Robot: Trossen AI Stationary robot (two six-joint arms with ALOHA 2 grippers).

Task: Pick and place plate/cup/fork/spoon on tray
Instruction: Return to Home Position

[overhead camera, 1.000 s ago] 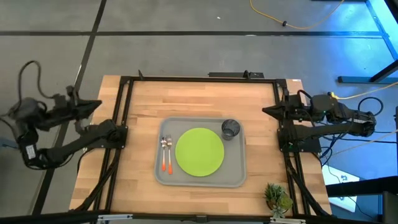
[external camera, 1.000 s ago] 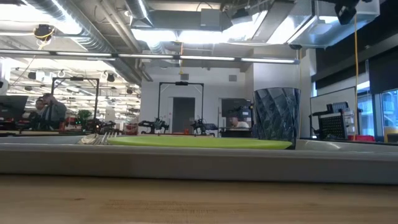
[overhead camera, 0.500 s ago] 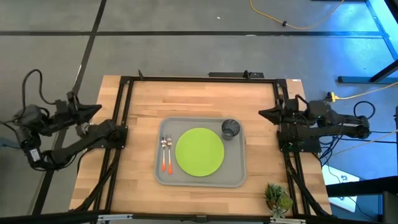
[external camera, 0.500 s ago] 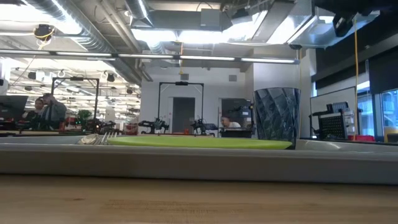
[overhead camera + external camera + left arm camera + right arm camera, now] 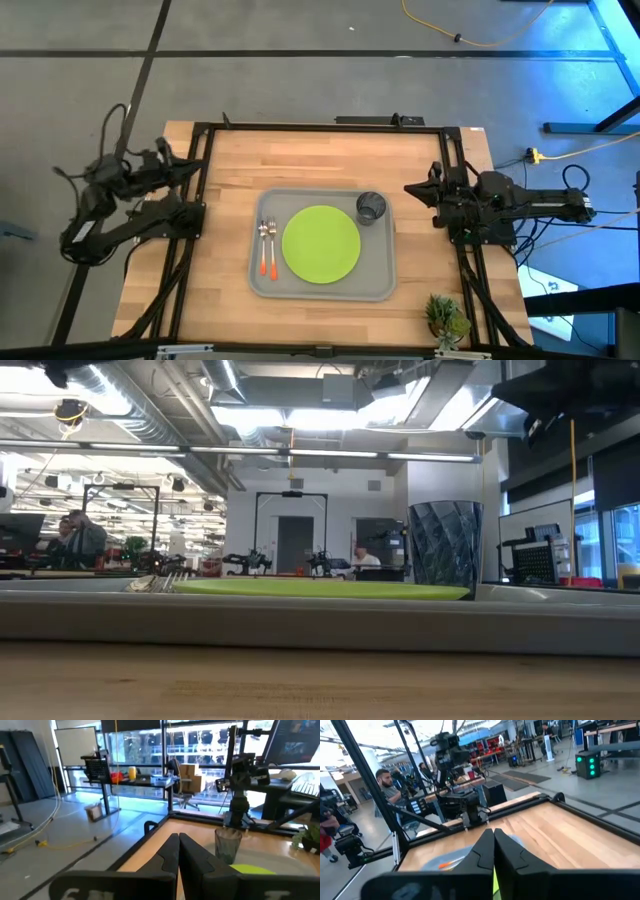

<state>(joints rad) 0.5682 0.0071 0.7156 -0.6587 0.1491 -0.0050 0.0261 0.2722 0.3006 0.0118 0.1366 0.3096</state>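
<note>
A pale butcher-block table (image 5: 330,160) framed by black rails stands on a grey floor, and a small potted plant (image 5: 446,318) sits at its near right corner. The low view looks into an open workshop with ceiling ducts, strip lights and seated people far off.

The tray (image 5: 383,283) lies mid-table with its long axis across the table. The plate (image 5: 321,244) is flat at its centre and the cup (image 5: 371,207) is upright just beside the plate's far right edge. The fork (image 5: 271,247) and the spoon (image 5: 263,248) lie side by side left of the plate, the fork nearer it. Their metal heads point to the far edge and their orange handles to the near edge.

In the low view the tray's rim hides the handles, but the two heads can be told apart.

The left gripper (image 5: 188,166) hangs over the table's left rail and the right gripper (image 5: 408,188) over the right rail. Each is clenched on nothing
</note>
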